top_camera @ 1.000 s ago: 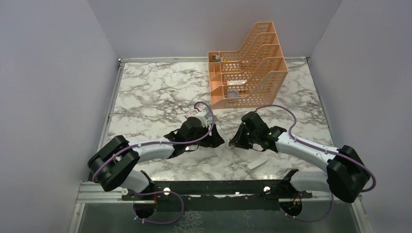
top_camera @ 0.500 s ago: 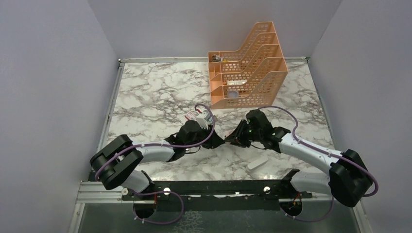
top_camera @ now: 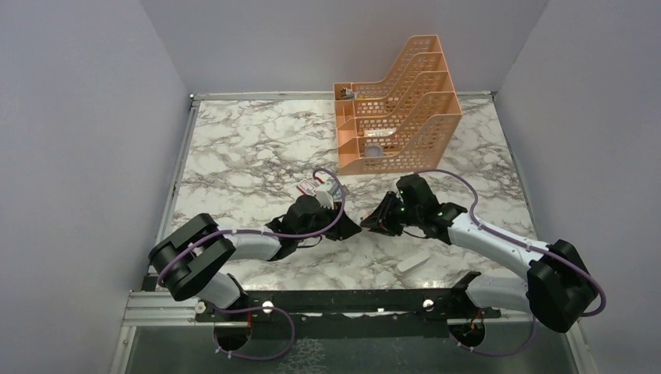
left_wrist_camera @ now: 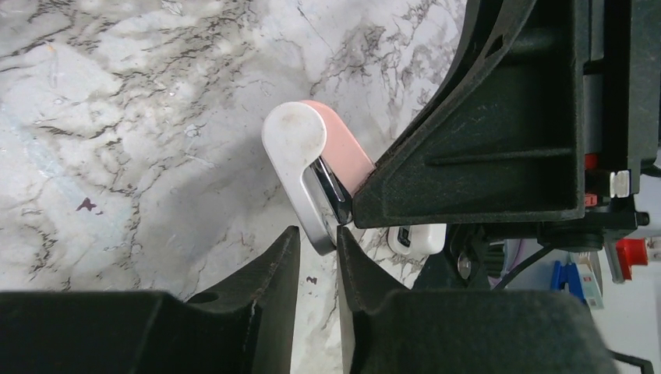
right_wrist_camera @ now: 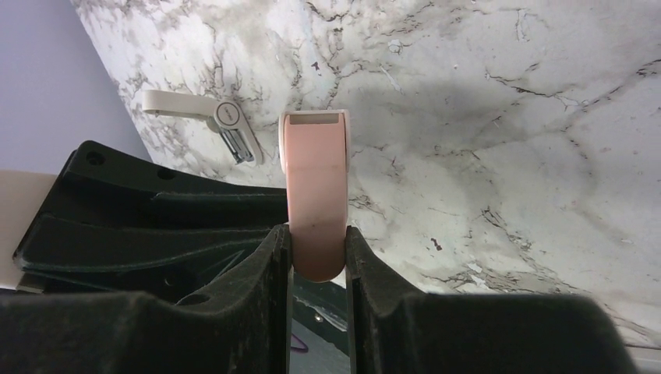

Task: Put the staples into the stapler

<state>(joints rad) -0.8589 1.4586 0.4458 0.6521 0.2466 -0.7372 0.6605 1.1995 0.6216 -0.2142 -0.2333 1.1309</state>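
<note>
The orange file rack (top_camera: pixel 394 109) stands at the back. In front of it, mid-table, both arms meet on the stapler (right_wrist_camera: pixel 314 156). The right gripper (right_wrist_camera: pixel 317 234) is clamped across its pink top. The left gripper (left_wrist_camera: pixel 317 234) has its jaws nearly together, closing on the white-and-chrome end. The stapler looks light, rigid and smooth, so it is best held by its sides. The red staple box (top_camera: pixel 306 188) lies off the rack's front-left corner. Its staples are too small to see and are probably brittle strips.
</note>
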